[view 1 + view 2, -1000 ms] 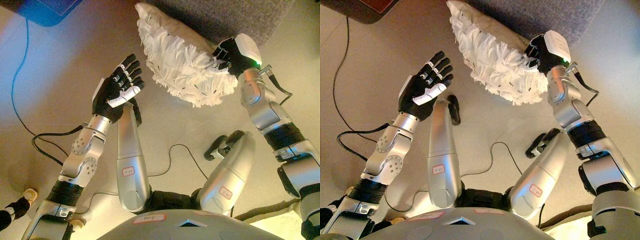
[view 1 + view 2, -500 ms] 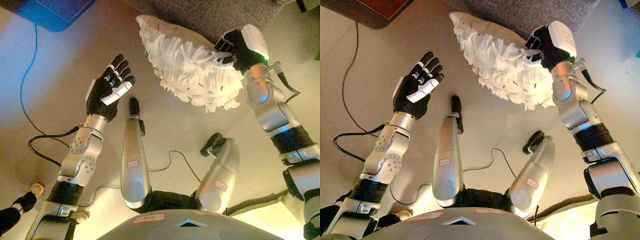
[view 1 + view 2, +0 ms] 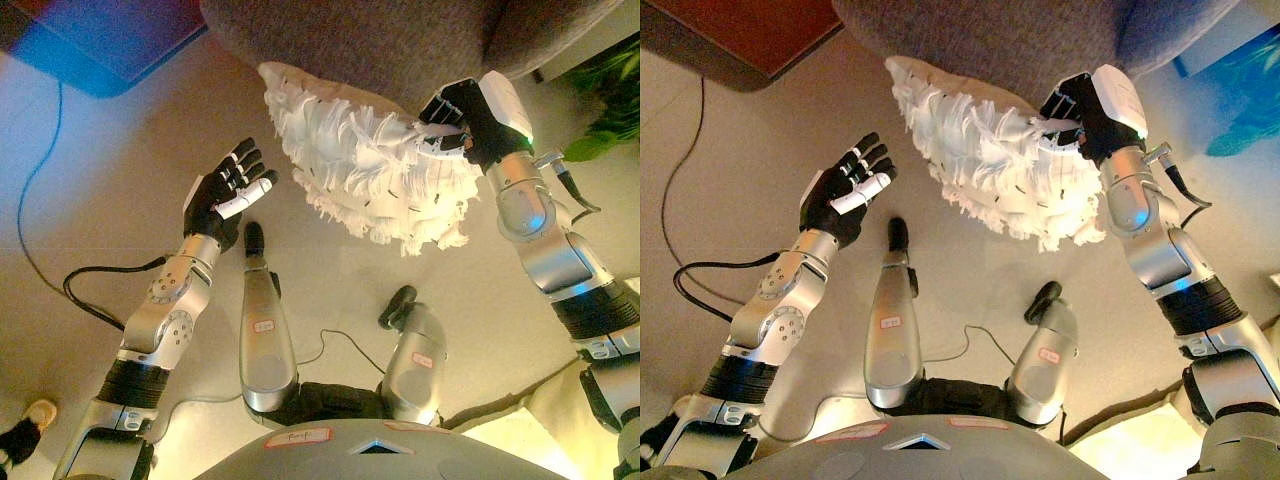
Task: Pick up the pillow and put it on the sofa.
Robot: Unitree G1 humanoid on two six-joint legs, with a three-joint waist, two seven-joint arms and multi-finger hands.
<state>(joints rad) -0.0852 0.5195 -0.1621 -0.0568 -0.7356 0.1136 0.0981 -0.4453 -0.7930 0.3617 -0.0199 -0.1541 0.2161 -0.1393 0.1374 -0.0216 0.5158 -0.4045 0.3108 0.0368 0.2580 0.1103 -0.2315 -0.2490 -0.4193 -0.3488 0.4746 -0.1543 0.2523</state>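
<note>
The pillow [image 3: 365, 165] is white and covered in feathery fringe, with a beige back. It hangs in the air above the floor, just in front of the grey sofa [image 3: 390, 40]. My right hand [image 3: 462, 118] is shut on the pillow's right edge and holds it up. My left hand [image 3: 225, 195] is open with its palm up, left of the pillow and apart from it. Both also show in the right eye view: the pillow [image 3: 990, 160], right hand [image 3: 1080, 108] and left hand [image 3: 845, 195].
A dark low piece of furniture [image 3: 740, 35] stands at the upper left. A green plant [image 3: 605, 85] shows at the right edge beside the sofa. A person's shoe [image 3: 25, 435] is at the lower left. The floor [image 3: 110, 220] is beige.
The camera has risen and more of the sofa shows. My right hand has carried the pillow up and closer to the sofa. My left hand stays open beside it.
</note>
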